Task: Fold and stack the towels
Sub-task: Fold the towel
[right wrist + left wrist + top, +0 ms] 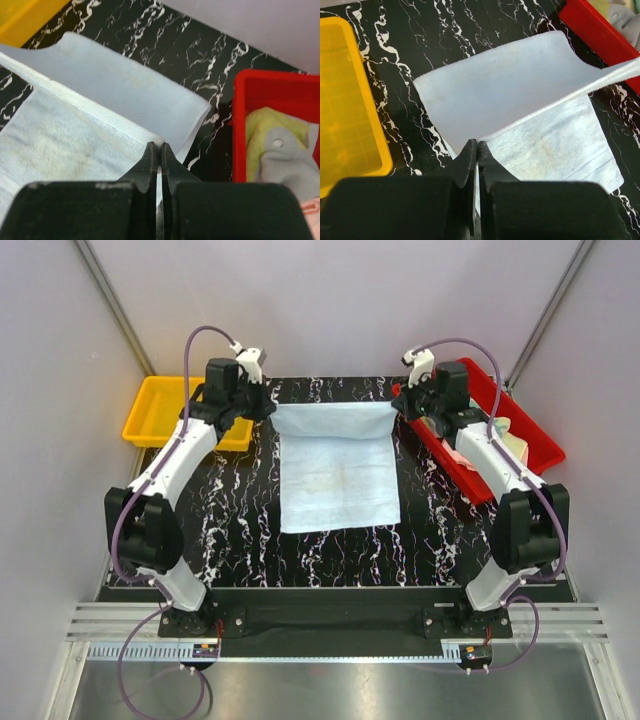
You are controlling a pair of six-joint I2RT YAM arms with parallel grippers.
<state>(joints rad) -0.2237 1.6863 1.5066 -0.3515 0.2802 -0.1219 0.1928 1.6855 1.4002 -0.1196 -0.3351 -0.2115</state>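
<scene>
- Top view: a light blue towel [340, 480] lies in the middle of a black marbled mat [240, 530]. It is close to square, and its slightly longer side runs from the mat's near edge toward its far edge.
- The towel's far edge is raised off the mat and stretched left to right between the two arms. The left gripper [268, 405] is at its far left corner and the right gripper [400, 405] at its far right corner.
- A yellow bin [150, 412] sits at the mat's far left corner. A red bin [530, 435] lies along the mat's right side.
- Left wrist view: the left gripper [477, 150] has its jaws pressed together, pinching a corner of the light blue towel [520, 95]. From the jaws a taut fold line runs up and to the right. One layer hangs over another, which lies flat on the mat [410, 45].
- The yellow bin [345, 100] is left of the mat and a corner of the red bin [600, 40] is at the upper right.
- Right wrist view: the right gripper [156, 150] is also clamped tight, nipping the opposite corner of the towel [100, 90]. The lifted edge stretches away to the upper left above the mat [200, 55].
- The red bin [260, 90], right of the mat, holds a yellow towel [265, 130], a grey towel [285, 160] and the edge of a pink towel [312, 210].
</scene>
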